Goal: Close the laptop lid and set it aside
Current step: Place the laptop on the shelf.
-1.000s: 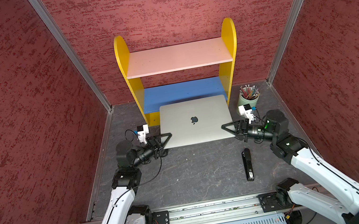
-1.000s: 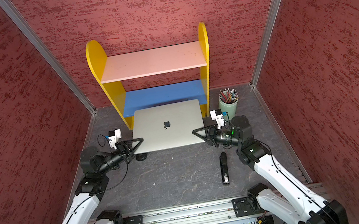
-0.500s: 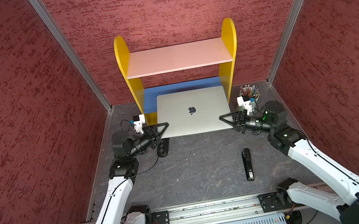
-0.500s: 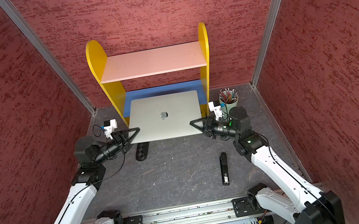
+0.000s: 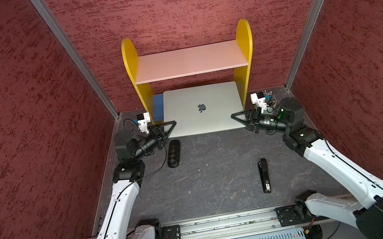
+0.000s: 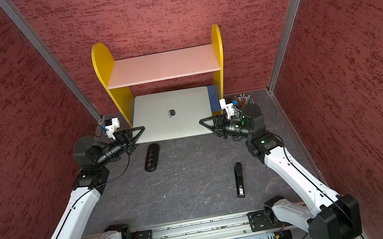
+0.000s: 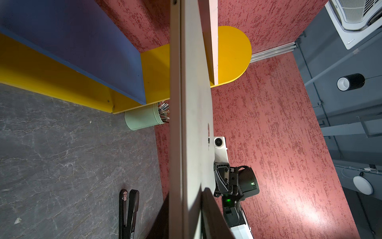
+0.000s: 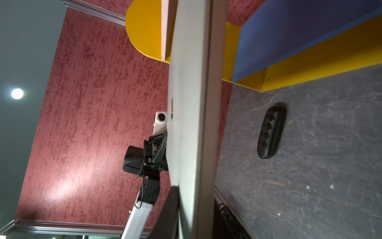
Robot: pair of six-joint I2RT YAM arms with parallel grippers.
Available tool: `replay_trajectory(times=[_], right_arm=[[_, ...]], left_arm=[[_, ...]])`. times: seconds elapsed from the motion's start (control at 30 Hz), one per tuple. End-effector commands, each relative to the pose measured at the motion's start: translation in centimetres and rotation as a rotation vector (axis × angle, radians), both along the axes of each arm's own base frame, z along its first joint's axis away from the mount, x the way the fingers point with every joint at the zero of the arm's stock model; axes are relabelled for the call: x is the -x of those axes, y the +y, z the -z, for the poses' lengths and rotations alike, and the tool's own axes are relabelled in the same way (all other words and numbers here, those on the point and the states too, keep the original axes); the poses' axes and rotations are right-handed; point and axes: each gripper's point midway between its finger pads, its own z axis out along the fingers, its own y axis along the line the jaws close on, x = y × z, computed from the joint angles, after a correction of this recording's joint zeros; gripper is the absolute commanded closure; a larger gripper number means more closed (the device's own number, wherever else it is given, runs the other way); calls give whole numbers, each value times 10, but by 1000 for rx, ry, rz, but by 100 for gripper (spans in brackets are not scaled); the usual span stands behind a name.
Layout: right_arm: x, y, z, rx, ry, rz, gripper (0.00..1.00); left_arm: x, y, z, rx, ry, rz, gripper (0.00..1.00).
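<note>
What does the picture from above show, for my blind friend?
A closed silver laptop is held up by the left gripper and right gripper at its near corners, by a yellow shelf. A black case and a stapler lie on the table.

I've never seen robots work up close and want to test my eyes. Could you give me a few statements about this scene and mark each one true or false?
1. The laptop is closed. True.
2. Only one gripper holds it. False: the left gripper and the right gripper each clamp a side edge.
3. It is set down. False: it is held in the air above the table.
4. The black stapler lies untouched on the table. True.
</note>
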Motion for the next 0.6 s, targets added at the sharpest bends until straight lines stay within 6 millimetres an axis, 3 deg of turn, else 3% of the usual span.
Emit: replay_trajectory(times=[0.0,0.57], right_arm=[[9,16,-7,41,-96,-99,86],[-8,26,-22,38,-91,-120,84]], left_arm=[[30,-20,-58,-27,-272,143,99],[18,-19,-80,-53,-295,151,99]])
